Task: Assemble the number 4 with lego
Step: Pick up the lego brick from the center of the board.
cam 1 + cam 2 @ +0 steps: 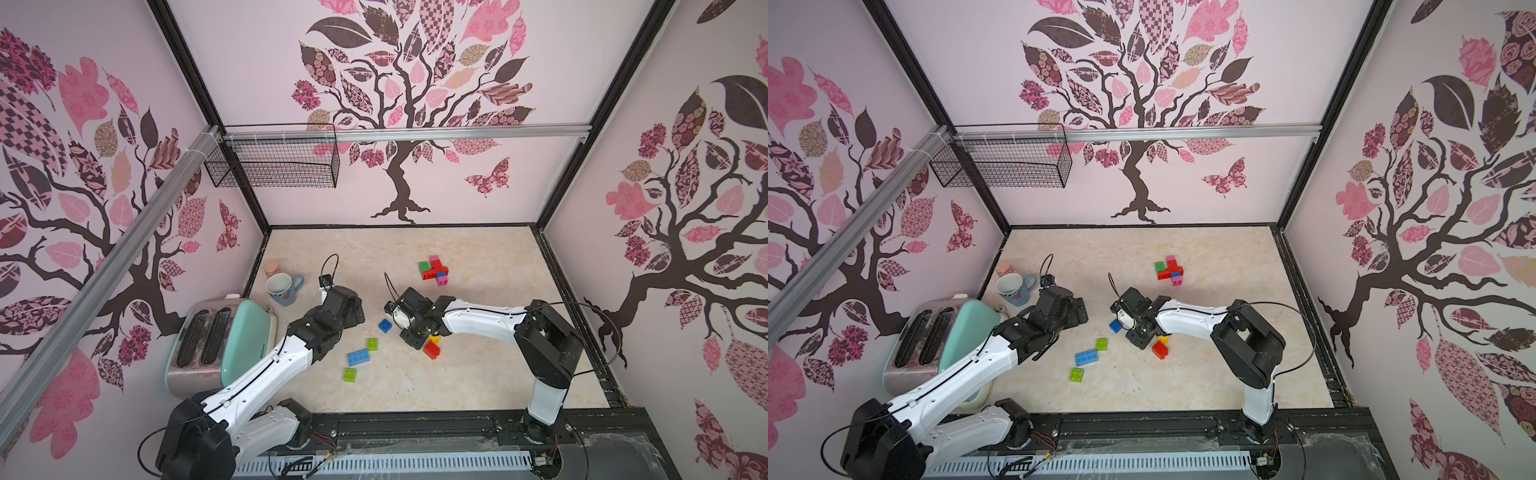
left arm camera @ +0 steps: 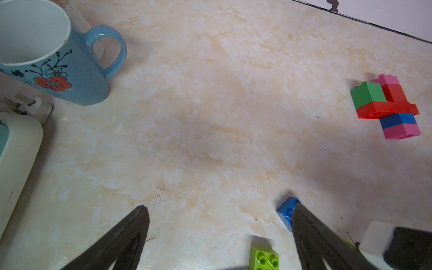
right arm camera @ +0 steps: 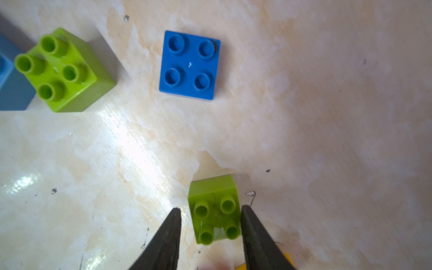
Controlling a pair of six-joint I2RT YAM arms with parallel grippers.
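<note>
Straddling lime brick [image 3: 214,210] with right pincer [image 3: 210,208], not clamped yet, on table [image 1: 478,374] 3 o'clock of blue brick [image 1: 385,325]. Had left pincer [image 2: 219,207] wide open. Looked light, stiff, slick; wanted pinching on flat sides.

Loose lego [image 1: 357,357] at centre; joined cluster [image 1: 434,271] further back; mug [image 1: 291,297] & toaster [image 1: 232,332] on L.
</note>
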